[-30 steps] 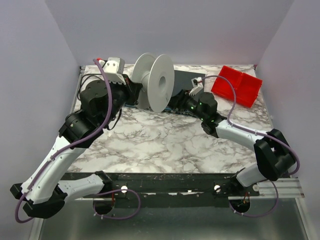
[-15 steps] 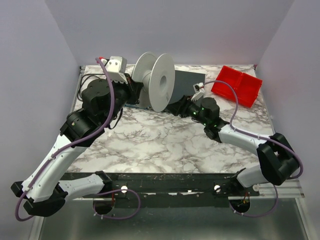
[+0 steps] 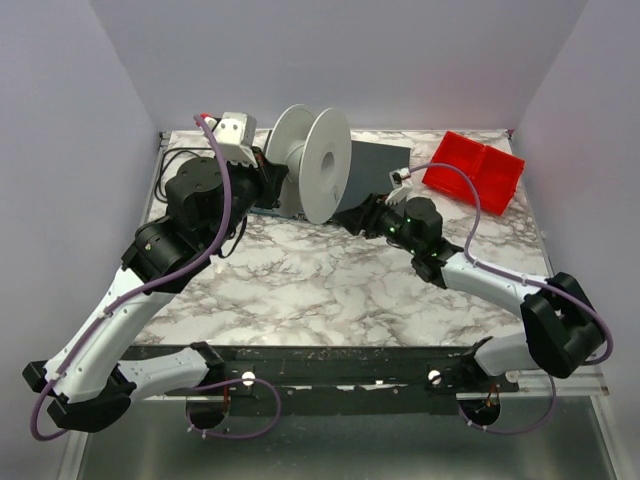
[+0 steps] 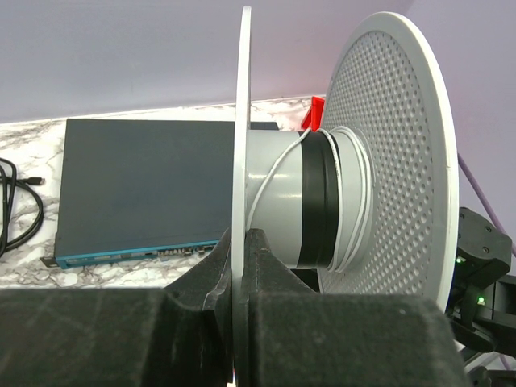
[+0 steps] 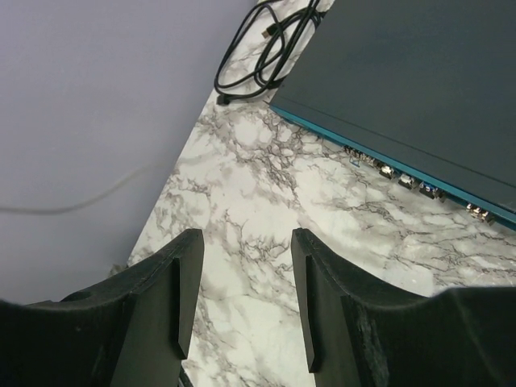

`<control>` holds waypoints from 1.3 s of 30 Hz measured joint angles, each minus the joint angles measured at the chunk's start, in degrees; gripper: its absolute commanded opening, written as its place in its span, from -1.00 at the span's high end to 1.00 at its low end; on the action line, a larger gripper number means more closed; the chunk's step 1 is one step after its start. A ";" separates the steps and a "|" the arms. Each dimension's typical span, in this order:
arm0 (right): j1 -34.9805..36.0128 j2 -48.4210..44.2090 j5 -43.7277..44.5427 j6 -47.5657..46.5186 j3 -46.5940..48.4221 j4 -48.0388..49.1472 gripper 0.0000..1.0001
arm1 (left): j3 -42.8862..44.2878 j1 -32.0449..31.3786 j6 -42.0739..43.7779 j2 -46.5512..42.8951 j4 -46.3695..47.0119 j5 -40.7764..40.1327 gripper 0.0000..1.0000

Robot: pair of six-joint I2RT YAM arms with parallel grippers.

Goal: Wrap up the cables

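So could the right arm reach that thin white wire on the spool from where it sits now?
Probably not directly. The white wire is wound on the hub, inside the perforated disc. The open right gripper sits outside that disc, which blocks it. It would likely need to come over the rim.

Bright, even light fills every view, leaving only faint shadows on the table [image 3: 320, 290]. Near the left wrist lens the dark fingers [image 4: 270, 274] blur; the spool [image 4: 387, 153] is sharp.
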 measured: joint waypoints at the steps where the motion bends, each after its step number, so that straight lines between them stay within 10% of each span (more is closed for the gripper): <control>1: 0.04 -0.42 0.28 -0.09 -0.17 -0.02 -0.09 | 0.02 -0.09 -0.04 0.00 0.00 -0.07 1.00; 20: 10.51 -3.08 14.40 -2.93 -1.09 2.16 -0.16 | 7.23 -4.20 -7.69 3.78 -3.28 -6.86 1.00; 39: 16.83 14.19 33.07 -6.34 -3.82 44.74 -0.40 | 15.74 -7.21 -9.86 9.40 -5.51 -9.51 1.00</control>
